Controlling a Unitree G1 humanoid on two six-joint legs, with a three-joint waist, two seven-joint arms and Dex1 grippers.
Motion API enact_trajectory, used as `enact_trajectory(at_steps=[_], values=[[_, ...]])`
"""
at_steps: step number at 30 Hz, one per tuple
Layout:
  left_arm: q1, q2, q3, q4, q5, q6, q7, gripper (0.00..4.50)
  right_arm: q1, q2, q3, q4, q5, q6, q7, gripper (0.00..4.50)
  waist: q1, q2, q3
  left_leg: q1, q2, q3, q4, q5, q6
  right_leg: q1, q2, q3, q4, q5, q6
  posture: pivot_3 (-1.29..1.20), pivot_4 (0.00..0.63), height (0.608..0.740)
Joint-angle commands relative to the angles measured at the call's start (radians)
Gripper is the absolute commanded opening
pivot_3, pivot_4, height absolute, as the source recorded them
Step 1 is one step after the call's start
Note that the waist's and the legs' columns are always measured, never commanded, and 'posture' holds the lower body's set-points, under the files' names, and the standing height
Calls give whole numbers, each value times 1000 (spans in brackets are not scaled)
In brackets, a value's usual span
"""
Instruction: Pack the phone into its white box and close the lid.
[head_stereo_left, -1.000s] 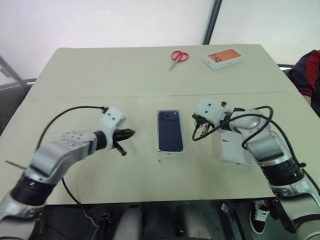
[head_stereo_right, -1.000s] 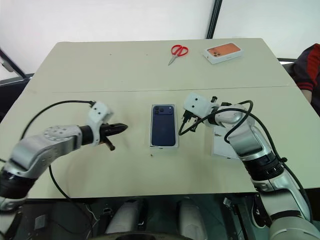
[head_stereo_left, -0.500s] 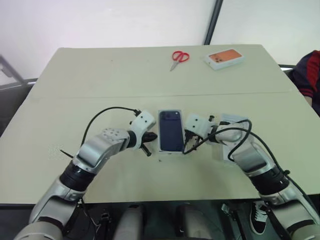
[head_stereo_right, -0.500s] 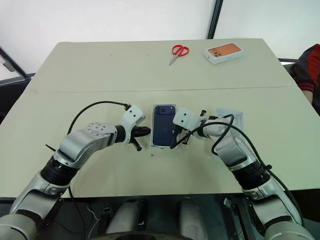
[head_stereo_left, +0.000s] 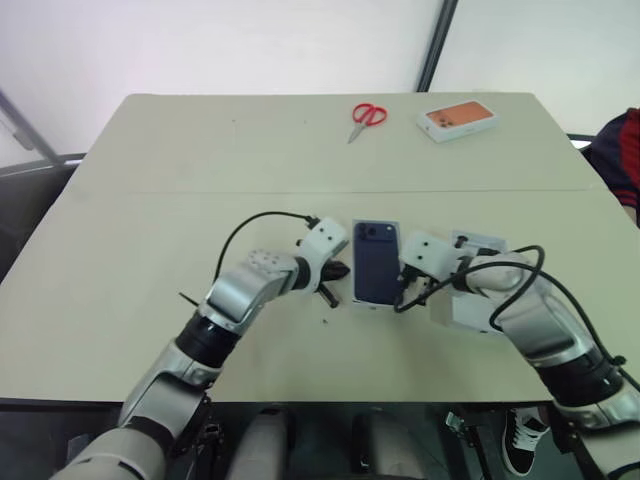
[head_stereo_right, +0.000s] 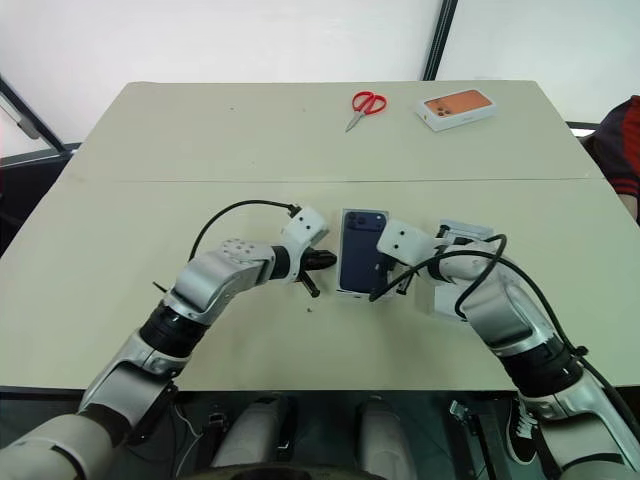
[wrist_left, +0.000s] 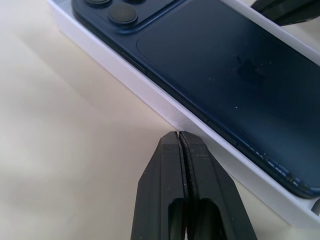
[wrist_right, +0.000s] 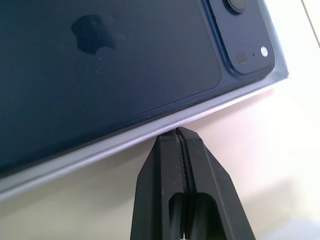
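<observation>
Flanking the slim dark navy-blue phone (head_stereo_left: 376, 273) on both long sides, the two grippers have their jaws pressed fully shut with nothing between them: the left gripper (wrist_left: 179, 136) has its tip at the outer wall of the shallow white cardboard box (wrist_left: 150, 95), the right gripper (wrist_right: 176, 131) at the opposite wall. The phone lies face down inside that box, camera cluster at the far end, on the beige worktop (head_stereo_left: 200, 160). Packing looks done, so I judge the step in hand to be squaring the box; the lid comes next. That move calls for the right arm to draw back, open and take the white cardboard lid (head_stereo_left: 478, 312) just beside it. Much of the lid is covered by that arm, so its orientation is unclear. Far off lie red-handled scissors (head_stereo_left: 366, 115) and a white box printed with an orange phone (head_stereo_left: 458, 119).
</observation>
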Motion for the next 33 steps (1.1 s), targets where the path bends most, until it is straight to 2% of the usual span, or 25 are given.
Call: enact_trajectory(at_steps=[1, 17, 33], values=[[-43, -78, -80, 5, -2, -39, -77, 82, 18, -18, -37, -83, 30, -7, 16, 0, 0, 0, 0, 0, 0, 0, 0, 0, 0, 0, 0, 0, 0, 0, 0, 0, 150, 740], [-80, -158, -74, 131, 86, -94, -145, 82, 114, -87, -95, -158, 56, 17, 59, 0, 1, 0, 0, 1, 0, 0, 0, 0, 0, 2, 0, 0, 0, 0, 0, 0, 150, 740], [-50, -140, -63, 60, 88, -58, -171, 82, 97, -102, -98, -89, 31, -29, 54, 0, -2, 0, 0, 1, 1, 0, 0, 0, 0, 1, 0, 0, 0, 0, 0, 0, 150, 740]])
